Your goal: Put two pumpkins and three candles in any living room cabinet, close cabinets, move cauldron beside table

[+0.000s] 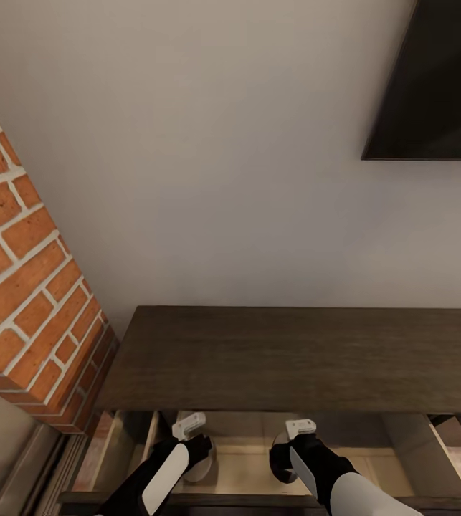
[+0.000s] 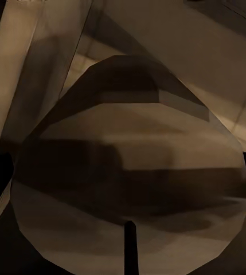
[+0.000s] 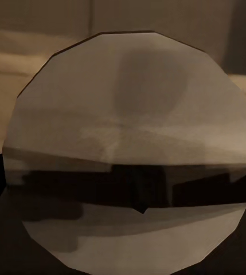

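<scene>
A red brick column [image 1: 22, 287] stands at nine o'clock of the long dark-brown wooden cabinet [image 1: 295, 358]; a black wall screen [image 1: 438, 86] hangs at one o'clock. Both arms reach down into its open pale drawer [image 1: 244, 466]. The left end effector [image 1: 191, 448] and right end effector [image 1: 291, 451] each face a pale faceted round object [image 3: 128, 143]; grip cannot be told.

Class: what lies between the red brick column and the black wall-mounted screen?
Bare white wall, in the head view, between brick column and black screen.
</scene>
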`<state>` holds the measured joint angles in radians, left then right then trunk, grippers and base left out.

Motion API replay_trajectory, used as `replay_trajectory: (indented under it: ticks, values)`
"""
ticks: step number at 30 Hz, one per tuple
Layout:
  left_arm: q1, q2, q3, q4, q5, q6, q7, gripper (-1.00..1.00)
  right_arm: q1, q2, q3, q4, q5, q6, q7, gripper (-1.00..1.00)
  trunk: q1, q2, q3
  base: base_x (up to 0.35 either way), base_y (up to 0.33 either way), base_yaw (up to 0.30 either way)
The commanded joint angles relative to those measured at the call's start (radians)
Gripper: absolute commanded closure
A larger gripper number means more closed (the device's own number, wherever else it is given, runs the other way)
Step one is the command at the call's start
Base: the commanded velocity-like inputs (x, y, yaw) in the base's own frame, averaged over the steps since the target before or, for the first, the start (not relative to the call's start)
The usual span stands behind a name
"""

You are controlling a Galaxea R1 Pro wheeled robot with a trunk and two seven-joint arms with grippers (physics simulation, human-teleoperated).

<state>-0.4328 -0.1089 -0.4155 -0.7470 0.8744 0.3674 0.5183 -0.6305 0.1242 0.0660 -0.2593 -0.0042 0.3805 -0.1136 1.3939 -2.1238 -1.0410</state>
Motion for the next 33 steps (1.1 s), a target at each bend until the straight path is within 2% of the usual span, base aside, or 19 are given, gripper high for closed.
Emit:
replay_trajectory:
  ticks: [1,33]
  values:
    - [0.000,0.022,0.001,0.006,-0.017,0.007,0.006,1.00,0.000,0.000,0.000,0.000,0.000,0.000,0.000,1.00,0.000,0.000,0.000,-0.142,0.000,0.000]
    - [0.000,0.023,0.001,0.006,-0.017,0.007,0.006,1.00,0.000,0.000,0.000,0.000,0.000,0.000,0.000,1.00,0.000,0.000,0.000,-0.017,0.000,0.000]
